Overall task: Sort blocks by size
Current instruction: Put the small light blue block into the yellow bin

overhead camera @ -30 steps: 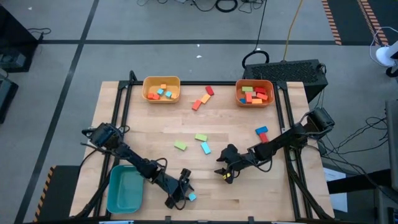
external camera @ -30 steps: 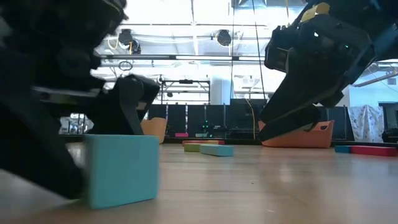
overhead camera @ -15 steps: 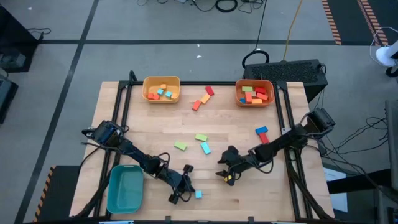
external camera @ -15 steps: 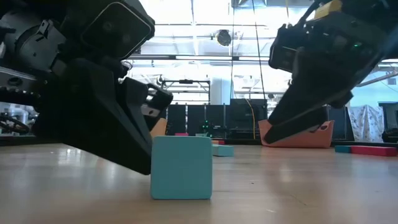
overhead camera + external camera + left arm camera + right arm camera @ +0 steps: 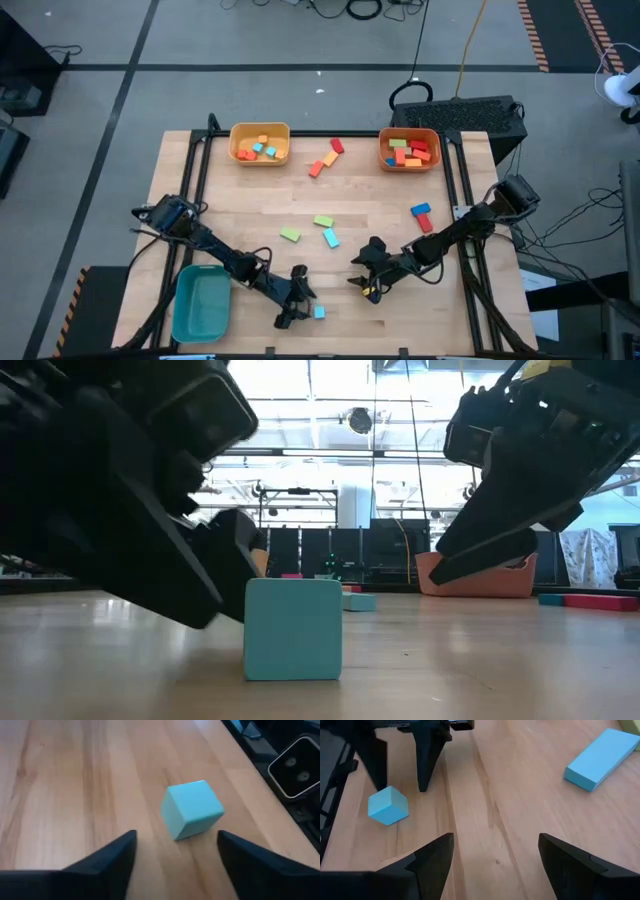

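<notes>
- A small light blue cube point(image 5: 192, 809) sits free near the tabletop's point(image 5: 380, 205) front edge, just ahead of the left end effector point(image 5: 175, 842), whose fingers are spread, grasping nothing.
- It looks rigid, light and smooth-sided; gripping two opposite flat faces seems best.
- Farther in, the right end effector point(image 5: 492, 845) hovers released, empty.

Left end effector point(image 5: 300, 297) nudged light blue cube point(image 5: 319, 312), fingers opening wider; cube slid right.
</notes>
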You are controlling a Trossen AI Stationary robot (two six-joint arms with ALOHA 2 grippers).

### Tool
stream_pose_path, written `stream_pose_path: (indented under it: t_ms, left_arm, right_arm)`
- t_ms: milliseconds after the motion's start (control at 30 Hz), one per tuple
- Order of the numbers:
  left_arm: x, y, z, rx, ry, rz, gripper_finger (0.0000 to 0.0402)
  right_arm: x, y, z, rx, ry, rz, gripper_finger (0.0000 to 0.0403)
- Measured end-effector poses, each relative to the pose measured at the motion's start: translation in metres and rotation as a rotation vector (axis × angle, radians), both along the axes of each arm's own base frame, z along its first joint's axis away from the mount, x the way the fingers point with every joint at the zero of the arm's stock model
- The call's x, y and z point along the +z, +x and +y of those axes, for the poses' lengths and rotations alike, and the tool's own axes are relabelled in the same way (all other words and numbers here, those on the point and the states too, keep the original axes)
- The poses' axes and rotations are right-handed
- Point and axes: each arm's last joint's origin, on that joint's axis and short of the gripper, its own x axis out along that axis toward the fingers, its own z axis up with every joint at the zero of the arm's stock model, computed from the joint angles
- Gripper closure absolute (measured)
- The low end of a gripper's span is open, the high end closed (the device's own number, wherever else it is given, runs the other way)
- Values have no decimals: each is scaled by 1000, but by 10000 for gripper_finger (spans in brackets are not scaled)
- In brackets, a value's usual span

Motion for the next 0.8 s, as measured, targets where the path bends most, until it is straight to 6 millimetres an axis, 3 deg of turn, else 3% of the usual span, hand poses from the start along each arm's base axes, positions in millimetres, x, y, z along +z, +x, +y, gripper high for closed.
stream_pose_path:
  t_ms: [200,500,800]
  left_arm:
    - [7,-1,-10,14,-19,-81,53]
    - [0,-1,-16,46,56,-136,47]
    - [-15,18,-28,8,106,-139,54]
  right_arm:
    - [0,0,0,-3,2,0,126]
    - [0,0,0,-13,-4,-4,126]
    - [1,1,0,-20,-6,-12,126]
